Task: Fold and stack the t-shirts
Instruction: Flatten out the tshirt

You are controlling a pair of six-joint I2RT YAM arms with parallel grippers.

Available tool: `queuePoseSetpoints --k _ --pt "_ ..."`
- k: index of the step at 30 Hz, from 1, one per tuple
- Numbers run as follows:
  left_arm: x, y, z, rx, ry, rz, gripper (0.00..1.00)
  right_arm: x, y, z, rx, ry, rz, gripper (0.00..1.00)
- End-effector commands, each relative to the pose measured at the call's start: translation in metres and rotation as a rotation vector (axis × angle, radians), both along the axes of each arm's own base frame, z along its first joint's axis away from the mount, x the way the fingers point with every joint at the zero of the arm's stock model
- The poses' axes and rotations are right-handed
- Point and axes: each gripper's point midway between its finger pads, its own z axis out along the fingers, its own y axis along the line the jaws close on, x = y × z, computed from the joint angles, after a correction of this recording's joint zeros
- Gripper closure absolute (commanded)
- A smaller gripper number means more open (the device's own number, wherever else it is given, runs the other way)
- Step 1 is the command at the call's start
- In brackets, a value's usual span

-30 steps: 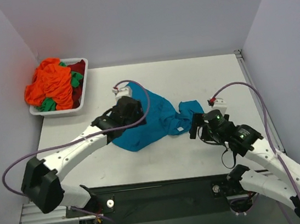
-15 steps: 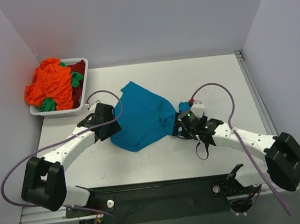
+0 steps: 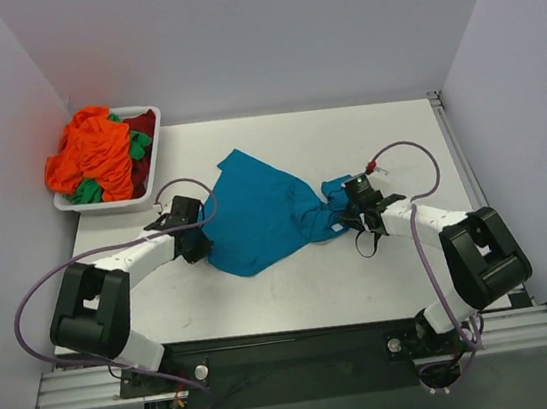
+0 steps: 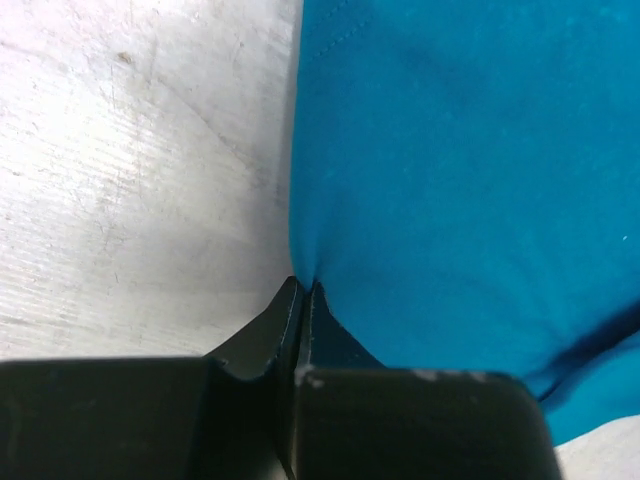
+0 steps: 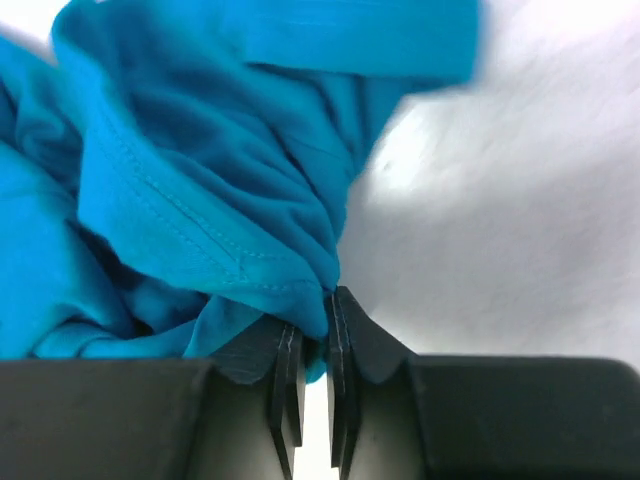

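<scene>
A teal-blue t-shirt (image 3: pixel 264 211) lies crumpled and partly spread on the white table (image 3: pixel 366 142). My left gripper (image 3: pixel 201 242) is at its left edge, jaws shut on a pinch of the teal cloth (image 4: pixel 450 180); the left gripper (image 4: pixel 303 290) grips right at the hem. On the shirt's right end my right gripper (image 3: pixel 352 212) is shut on a bunched fold of the same t-shirt (image 5: pixel 200 200), which is pinched in the right gripper (image 5: pixel 327 305). Orange, green and dark red t-shirts (image 3: pixel 95 152) sit piled in the tray.
The white plastic tray (image 3: pixel 154 160) stands at the table's far left corner. Purple cables loop over both arms. Grey walls close in the table on the left, back and right.
Both grippers went from open to shut on the teal t-shirt. The left gripper slid out to the shirt's left edge, and the right one came down onto its right end.
</scene>
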Motion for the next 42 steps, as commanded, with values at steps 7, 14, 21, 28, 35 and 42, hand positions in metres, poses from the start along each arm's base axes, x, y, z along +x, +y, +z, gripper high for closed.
queuePoseSetpoints --k 7,14,21,28,35,42 --pt "-0.029 -0.005 0.042 -0.024 -0.141 -0.075 1.00 0.046 -0.094 0.047 -0.012 -0.006 -0.165 0.90" --pt "-0.065 -0.014 0.033 -0.024 -0.143 -0.127 1.00 0.061 -0.104 0.075 0.046 -0.015 -0.118 0.46" --pt "-0.070 -0.017 0.019 -0.048 -0.124 -0.133 0.94 0.003 -0.042 0.078 -0.091 -0.067 0.035 0.39" --pt "-0.067 -0.022 0.016 -0.059 -0.120 -0.143 0.91 0.011 0.013 0.066 -0.188 -0.058 0.207 0.48" --pt "-0.063 -0.023 0.018 -0.060 -0.127 -0.144 0.90 0.017 0.035 0.043 -0.251 0.008 0.248 0.56" --pt "-0.064 -0.019 0.017 -0.048 -0.124 -0.137 0.90 0.007 0.025 0.044 -0.284 0.022 0.218 0.88"
